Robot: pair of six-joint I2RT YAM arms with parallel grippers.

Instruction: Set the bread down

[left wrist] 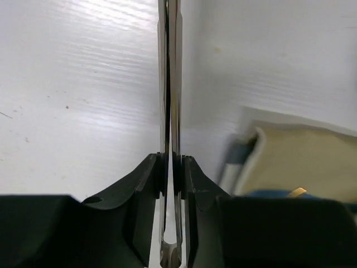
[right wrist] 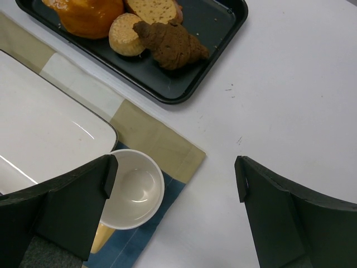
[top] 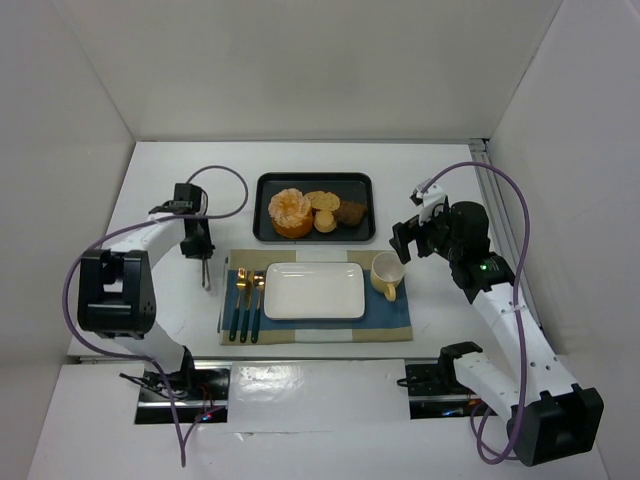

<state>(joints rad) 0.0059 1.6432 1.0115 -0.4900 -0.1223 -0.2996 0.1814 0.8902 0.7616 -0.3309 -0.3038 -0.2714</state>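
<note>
**Steel strips pinched on the left, dark bread on the tray**

We see the left gripper (left wrist: 171, 164) with its black fingers (left wrist: 146, 181) pressed together on a thin shiny metal tool (left wrist: 169, 84). The tool is two flat strips squeezed face to face, and it runs straight out past the fingertips over the white table (left wrist: 72, 84). In the top view the tool hangs down from the gripper just off the nine o'clock edge of the tan and blue cloth placemat (top: 390, 315).

The right gripper (right wrist: 174, 170) has its fingers (right wrist: 72, 201) spread wide and grips nothing. It hovers above the table, with the pale yellow ceramic cup (right wrist: 134, 187) below its left finger.

On the placemat lies a white rectangular plate (top: 314, 290). The cup stands at its three o'clock and gold-headed cutlery with dark handles (top: 246, 300) lies at its nine o'clock. At the plate's twelve o'clock, just beyond the placemat, sits a black rectangular tray (top: 262, 215).

The small dark brown chunk of bread (right wrist: 170, 43) lies in that tray toward its three o'clock end, well apart from both grippers. It rests against a small pale round roll (right wrist: 125, 34), with a tan round slice (right wrist: 153, 8) just behind them. A large orange swirled bun (top: 291, 212) fills the tray's nine o'clock half.
</note>
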